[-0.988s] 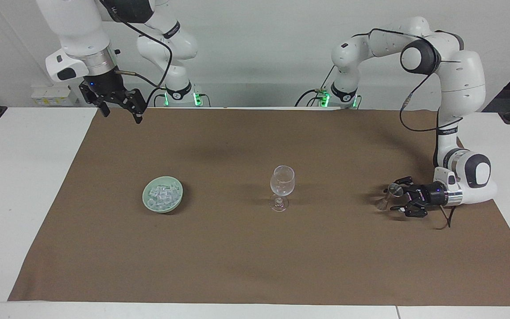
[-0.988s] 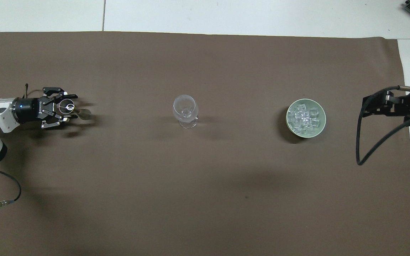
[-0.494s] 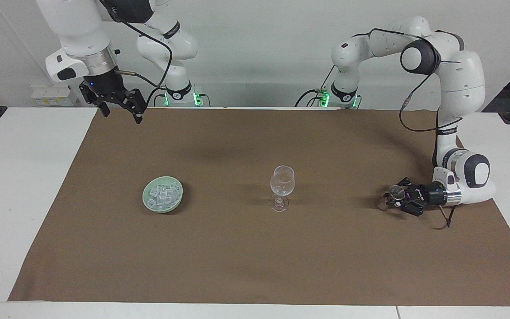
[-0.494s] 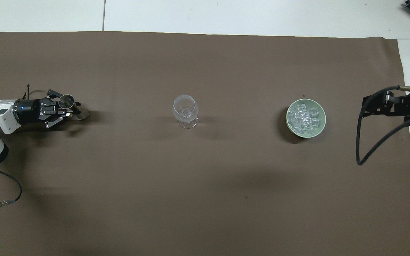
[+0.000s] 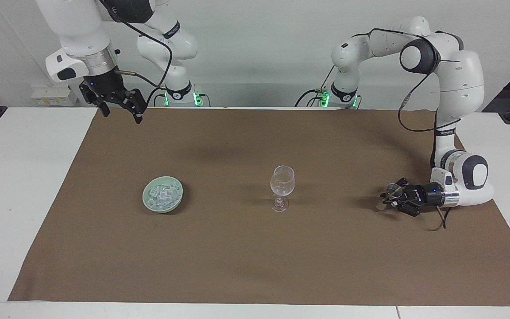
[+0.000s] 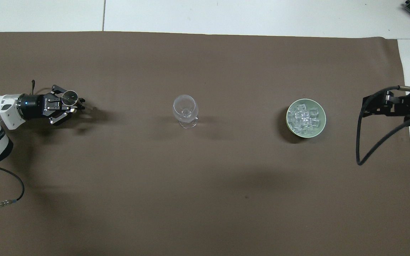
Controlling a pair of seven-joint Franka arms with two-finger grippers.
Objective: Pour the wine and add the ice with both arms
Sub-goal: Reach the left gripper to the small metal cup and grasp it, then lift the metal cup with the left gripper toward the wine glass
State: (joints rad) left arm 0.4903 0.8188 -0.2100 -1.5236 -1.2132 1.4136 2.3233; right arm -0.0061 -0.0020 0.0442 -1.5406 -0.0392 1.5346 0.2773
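Note:
An empty clear wine glass (image 5: 282, 181) stands upright mid-mat; it also shows in the overhead view (image 6: 185, 108). A pale green bowl (image 5: 145, 196) holds the ice (image 5: 163, 193) toward the right arm's end, and the bowl (image 6: 305, 100) and ice (image 6: 304, 119) show from above. My left gripper (image 5: 390, 197) lies low over the mat at the left arm's end, shut on a small clear stemmed glass (image 5: 393, 190) that is tilted. The overhead view shows this gripper (image 6: 75, 105) and the small glass (image 6: 70, 95). My right gripper (image 5: 121, 113) hangs open and empty, high over the mat's corner near its base; it also shows in the overhead view (image 6: 376, 106).
A brown mat (image 5: 255, 266) covers most of the white table (image 5: 25, 177). A black cable (image 6: 361, 149) hangs from the right arm near the bowl's end of the table.
The left gripper's fingers have drawn together around the small glass. The right arm has hardly moved.

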